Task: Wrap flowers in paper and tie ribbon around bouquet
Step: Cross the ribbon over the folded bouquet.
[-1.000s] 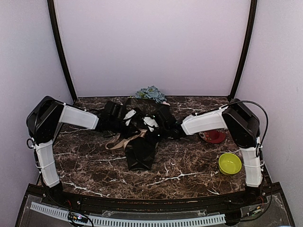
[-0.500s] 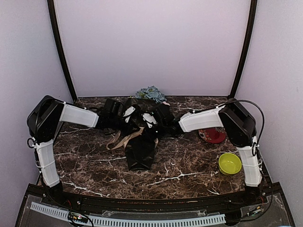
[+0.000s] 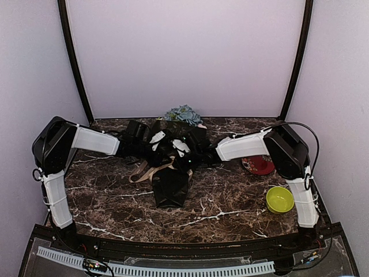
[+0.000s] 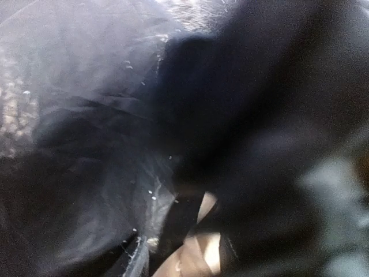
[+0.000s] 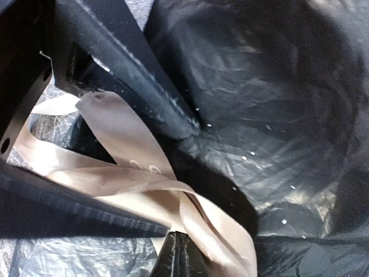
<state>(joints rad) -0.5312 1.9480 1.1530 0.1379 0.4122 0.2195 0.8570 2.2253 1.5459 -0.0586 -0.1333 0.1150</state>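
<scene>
At the waist of the black paper-cone bouquet [image 3: 170, 190], the right gripper [image 5: 180, 253] has its jaws pressed together. Their black tip lies against the flat beige satin ribbon [image 5: 138, 184]; whether the band is actually nipped between them cannot be told. Around that tip the ribbon crosses itself over the crinkled thin black paper [image 5: 277, 133].

Seen from above, this gripper sits over the upper half of the bouquet. The left gripper [image 3: 160, 143] faces it from the bouquet's left side, close by. Whether the left jaws are spread or closed cannot be told: the left wrist view is a dark blur with a scrap of beige at the bottom.

Loose loops of ribbon trail on the dark marbled tabletop [image 3: 115, 202] just left of the bouquet's waist. The cone's narrow end points toward the arm bases, and blue and green artificial flowers [image 3: 183, 113] show at its wide far end. Well to the right of the bouquet lie a small red dish [image 3: 260, 166] and, nearer the bases, a lime-green bowl [image 3: 280, 199].

Compared with a second ago, the right arm's elbow and white forearm have drawn leftward, toward the bouquet. The left forearm sits a shade higher. The bouquet, the trailing loops, the dish and the bowl lie where they were.
</scene>
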